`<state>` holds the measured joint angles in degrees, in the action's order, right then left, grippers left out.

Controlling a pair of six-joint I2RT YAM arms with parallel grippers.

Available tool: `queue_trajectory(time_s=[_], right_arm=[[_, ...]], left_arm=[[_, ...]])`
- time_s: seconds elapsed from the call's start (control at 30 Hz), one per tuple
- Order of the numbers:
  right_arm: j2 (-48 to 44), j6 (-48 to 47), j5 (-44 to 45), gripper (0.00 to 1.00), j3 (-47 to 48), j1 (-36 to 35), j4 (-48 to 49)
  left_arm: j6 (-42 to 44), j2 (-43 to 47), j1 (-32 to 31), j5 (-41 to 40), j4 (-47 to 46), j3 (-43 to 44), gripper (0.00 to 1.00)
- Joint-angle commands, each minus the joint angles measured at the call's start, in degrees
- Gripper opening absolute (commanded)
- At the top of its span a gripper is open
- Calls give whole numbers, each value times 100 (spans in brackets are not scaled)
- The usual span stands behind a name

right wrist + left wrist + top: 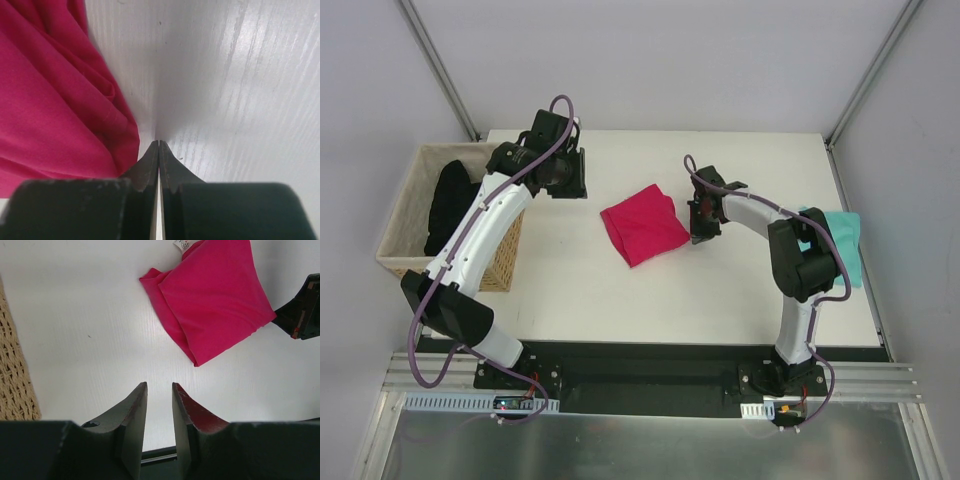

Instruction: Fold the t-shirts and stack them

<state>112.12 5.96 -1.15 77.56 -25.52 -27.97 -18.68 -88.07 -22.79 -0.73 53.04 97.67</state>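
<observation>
Top external view shows the left arm bent over the wicker basket (398,252), its forearm running toward the far left of the white bench (620,295). The left fingers (570,186) are over bare surface, well left of the magenta-pink t-shirt (642,228). In the left wrist view those fingers (144,391) stand a little apart with nothing between them, aimed at the pink shirt, which lies folded into a rough square near the middle of the bench. The right arm rises from its base, elbow bent beside the teal t-shirt (847,245), which lies folded flat at the bench's right edge. Its forearm stretches left to bring the right fingers (701,226) to the pink shirt's right edge. From the right wrist, they (158,146) are pressed together, tips low over the bench just beside the pink cloth's hem, with no fabric visibly caught. A small white neck label (182,244) peeks from the pink shirt's far edge; its printing is too small to read. A black garment (448,205) lies in the basket.
</observation>
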Motion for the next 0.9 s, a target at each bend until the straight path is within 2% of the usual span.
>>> queue_trajectory(time_s=[0.0, 0.23, 0.87], right_arm=[[-164, -85, 80, 1, 435, -32, -192], [73, -279, 80, 1, 936, -15, -429], [144, -244, -70, 1, 769, -32, -341]], left_arm=[[-48, 326, 29, -182, 84, 42, 26], [-119, 308, 37, -164, 84, -2, 26], [-119, 378, 37, -296, 93, -81, 27]])
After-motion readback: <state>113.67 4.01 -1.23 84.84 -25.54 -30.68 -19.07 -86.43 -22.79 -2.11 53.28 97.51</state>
